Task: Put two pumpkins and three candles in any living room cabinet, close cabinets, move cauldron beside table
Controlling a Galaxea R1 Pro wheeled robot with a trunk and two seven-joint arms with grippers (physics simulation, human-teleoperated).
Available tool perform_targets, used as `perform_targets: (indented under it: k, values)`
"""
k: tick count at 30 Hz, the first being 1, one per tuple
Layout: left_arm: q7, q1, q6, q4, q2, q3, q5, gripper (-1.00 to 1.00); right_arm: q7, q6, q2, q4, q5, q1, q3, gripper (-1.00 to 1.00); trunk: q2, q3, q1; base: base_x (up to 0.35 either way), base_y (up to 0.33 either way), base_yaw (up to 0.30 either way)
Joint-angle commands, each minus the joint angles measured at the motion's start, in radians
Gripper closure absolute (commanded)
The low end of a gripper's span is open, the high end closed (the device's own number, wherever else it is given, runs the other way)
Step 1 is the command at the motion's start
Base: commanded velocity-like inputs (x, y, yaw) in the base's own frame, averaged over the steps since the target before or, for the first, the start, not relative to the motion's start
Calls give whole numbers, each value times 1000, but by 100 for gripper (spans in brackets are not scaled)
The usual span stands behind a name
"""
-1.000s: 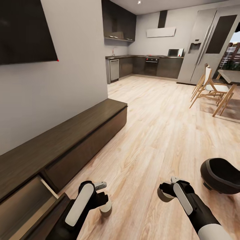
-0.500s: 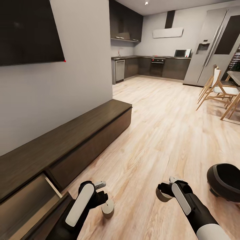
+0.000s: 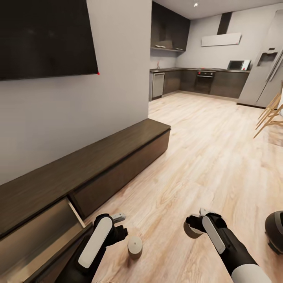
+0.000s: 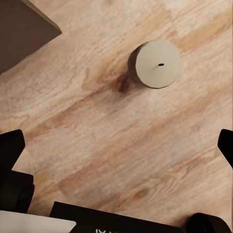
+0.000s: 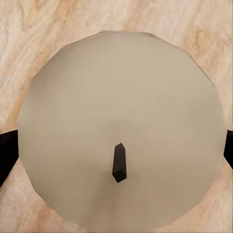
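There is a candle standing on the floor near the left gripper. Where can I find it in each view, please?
Head view: floor candle, low and left of centre, just beside the left gripper.
Left wrist view: same floor candle, wick up, ahead of the open fingers and apart from them.
Right wrist view: a different one, the held candle, in the right gripper.
Shared landmark: the pale wood floor.

No readable text, labels or numbers; faint marks on left wrist housing (image 4: 104,225) illegible.
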Motion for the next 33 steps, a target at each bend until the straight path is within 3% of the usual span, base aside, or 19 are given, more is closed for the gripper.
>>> perform_targets:
  k: [1,8,33]
  values:
    - [11,-1,5,-1,0,-1,8,-100,-10,1,-1,-1,-13,0,4,100,0,0,0,0,-55,271]
    - [11,-1,5,-1,0,-1,8,-100,-9,1,-2,-1,-13,0,2,100,0,1,0,0,-12,214]
    - [11,-1,5,-1,1,-2,8,-100,-10,1,0,-2,-14,0,1,100,0,2,0,0,-47,36]
